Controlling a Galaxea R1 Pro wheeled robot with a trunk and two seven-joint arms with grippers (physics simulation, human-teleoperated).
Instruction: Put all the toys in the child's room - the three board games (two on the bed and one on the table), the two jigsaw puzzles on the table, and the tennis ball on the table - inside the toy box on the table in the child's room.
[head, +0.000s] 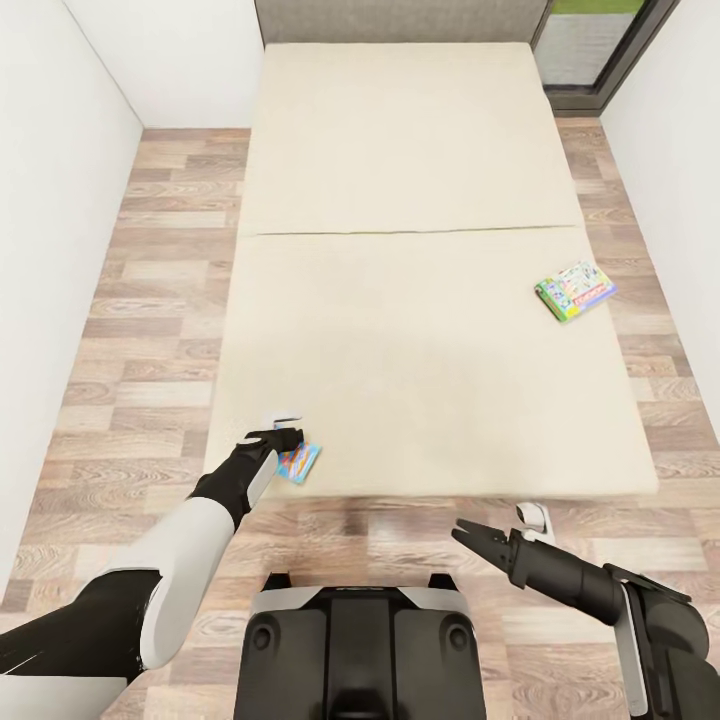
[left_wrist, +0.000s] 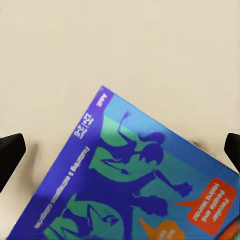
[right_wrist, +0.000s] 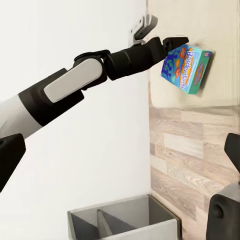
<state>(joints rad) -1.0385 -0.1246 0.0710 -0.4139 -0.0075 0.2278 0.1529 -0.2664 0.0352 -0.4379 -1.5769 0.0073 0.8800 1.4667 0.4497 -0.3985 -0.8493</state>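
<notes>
Right tool (head: 468, 529) open, empty; left tool (head: 285, 437) spread wide over blue board game (head: 299, 462)

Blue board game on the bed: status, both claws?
Left claw open, poised over blue board game at the bed's near corner, not gripped. Right claw open, empty. Green-edged game near bed's right edge. No obstruction.

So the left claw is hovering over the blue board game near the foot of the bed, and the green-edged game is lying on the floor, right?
Not quite. The green-edged game lies on the bed, near its right edge, as the head view shows. The left claw does hover over the blue board game.
</notes>
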